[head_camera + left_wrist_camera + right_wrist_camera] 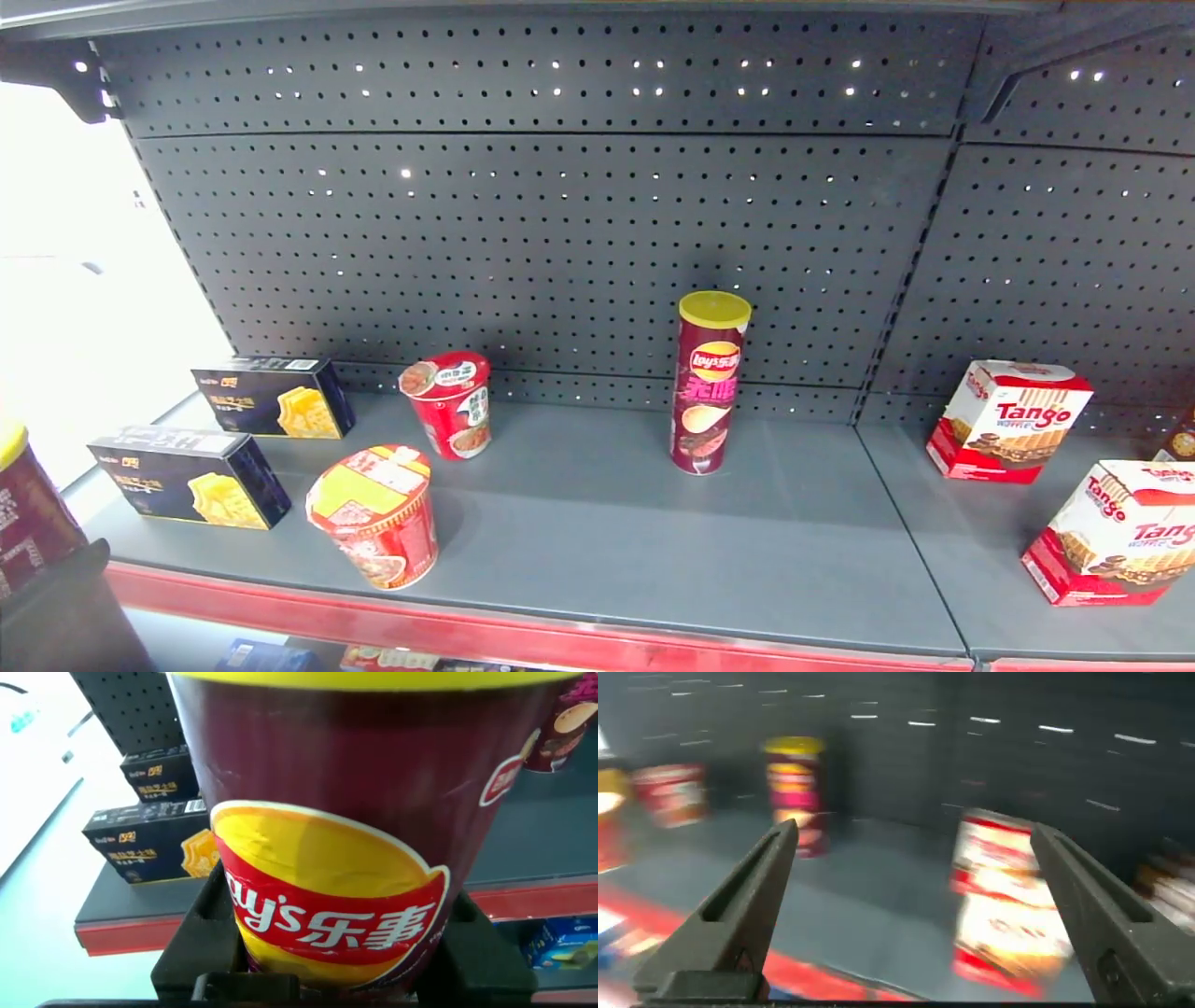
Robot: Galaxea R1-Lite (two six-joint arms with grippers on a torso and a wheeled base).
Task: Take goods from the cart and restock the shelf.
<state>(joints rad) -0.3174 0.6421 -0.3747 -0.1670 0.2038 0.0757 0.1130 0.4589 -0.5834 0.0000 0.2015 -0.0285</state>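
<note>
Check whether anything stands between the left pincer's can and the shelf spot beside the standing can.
Yes: two dark boxes and two red cups sit on the shelf between the held can and the standing can. From the front, nothing visible blocks.

A dark perforated panel [560, 233] backs the grey shelf [607, 551]; white glare [65, 280] at left.

Glare whitens the left of the shelf [607, 532]; right wrist view is motion-smeared.

Got the right gripper [915, 829] wide apart, facing the grey shelf [868, 915]. Seeing a chip can [794, 789] upright near the pegboard [906, 756], blurry red-and-white boxes [1008, 905] closer, red cup [671, 793] past the can.
</note>
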